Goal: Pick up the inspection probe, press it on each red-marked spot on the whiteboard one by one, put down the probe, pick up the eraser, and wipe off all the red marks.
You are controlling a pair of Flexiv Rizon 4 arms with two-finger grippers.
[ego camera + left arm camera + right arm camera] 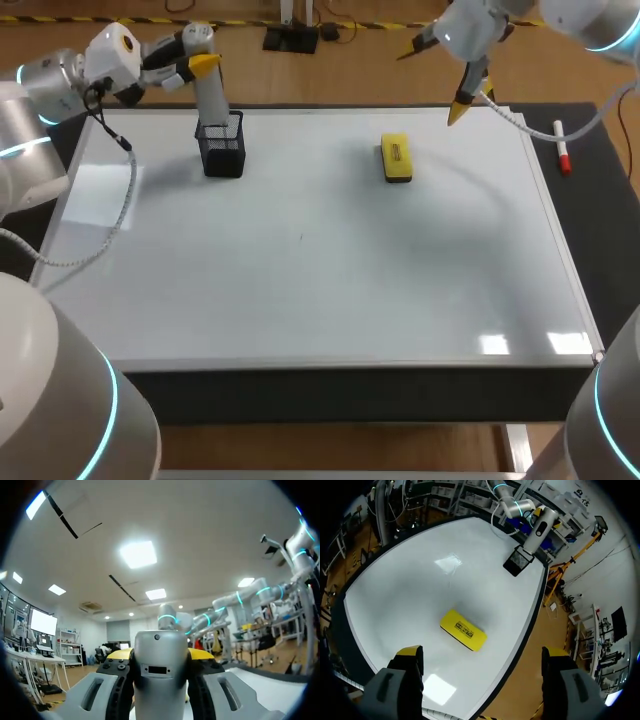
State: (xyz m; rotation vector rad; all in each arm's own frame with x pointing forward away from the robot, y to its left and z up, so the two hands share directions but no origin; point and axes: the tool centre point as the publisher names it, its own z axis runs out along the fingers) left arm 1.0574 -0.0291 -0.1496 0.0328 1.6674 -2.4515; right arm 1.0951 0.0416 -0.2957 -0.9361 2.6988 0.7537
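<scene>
My left gripper is clamped on the grey cylindrical inspection probe, with one yellow-tipped finger pressed to each side of its body. In the left wrist view the probe fills the gap between the fingers and the yellow tips only just show behind it. The probe stands nearly upright, its lower end inside the black wire-mesh holder. That holder sits on the far left part of the large white whiteboard.

My right gripper hangs spread wide and holds nothing, above the far right part of the board. Seen from its wrist, the yellow rectangular eraser lies flat on the board just ahead of the fingers and roughly between them, touching neither. From above, the eraser lies well to the right of the mesh holder, its long side running away from me.

Past the board's right edge, a white pen with a red cap lies on the dark mat under the board, near the far right corner.
</scene>
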